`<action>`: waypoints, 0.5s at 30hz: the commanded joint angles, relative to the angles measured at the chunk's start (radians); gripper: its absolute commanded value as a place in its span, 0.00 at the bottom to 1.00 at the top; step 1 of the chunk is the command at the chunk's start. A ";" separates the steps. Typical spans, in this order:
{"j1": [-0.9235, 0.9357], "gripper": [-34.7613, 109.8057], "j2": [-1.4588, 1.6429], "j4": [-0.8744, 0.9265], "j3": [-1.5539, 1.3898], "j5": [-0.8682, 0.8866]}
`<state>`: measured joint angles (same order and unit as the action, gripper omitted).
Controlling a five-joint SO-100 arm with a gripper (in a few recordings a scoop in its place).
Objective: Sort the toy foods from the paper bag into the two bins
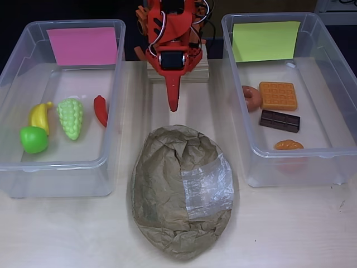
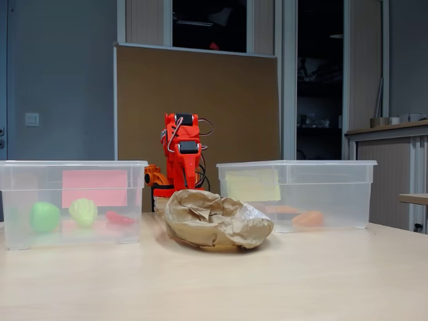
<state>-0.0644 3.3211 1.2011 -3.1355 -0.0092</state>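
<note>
The crumpled brown paper bag [image 1: 179,192] [image 2: 217,219] with a clear window patch lies in the middle of the table. My red gripper [image 1: 173,103] points down just behind the bag, folded back at the arm's base, fingers together and holding nothing. The left bin [image 1: 17,67] [image 2: 13,200] with a pink card holds a yellow banana [image 1: 40,115], green apple [image 1: 34,139] [image 2: 44,217], light green grapes [image 1: 71,118] [image 2: 83,211] and red chili [image 1: 100,110] [image 2: 119,218]. The right bin [image 1: 334,61] [image 2: 354,194] with a yellow-green card holds a donut [image 1: 252,97], waffle [image 1: 278,95], chocolate bar [image 1: 279,120] and bread roll [image 1: 288,145].
The arm's base [image 1: 177,70] stands on a wooden block between the two bins at the back. Bare tabletop [image 1: 290,229] runs along the front, either side of the bag. A brown board [image 2: 200,100] stands behind the table.
</note>
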 commanded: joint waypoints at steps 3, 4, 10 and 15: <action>0.011 0.24 0.003 0.014 -0.006 0.009; 0.011 0.24 0.003 0.014 -0.006 0.009; 0.012 0.24 0.003 0.014 -0.006 0.009; 0.012 0.24 0.003 0.014 -0.006 0.009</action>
<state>-0.0353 3.3211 1.2011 -3.1355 -0.0092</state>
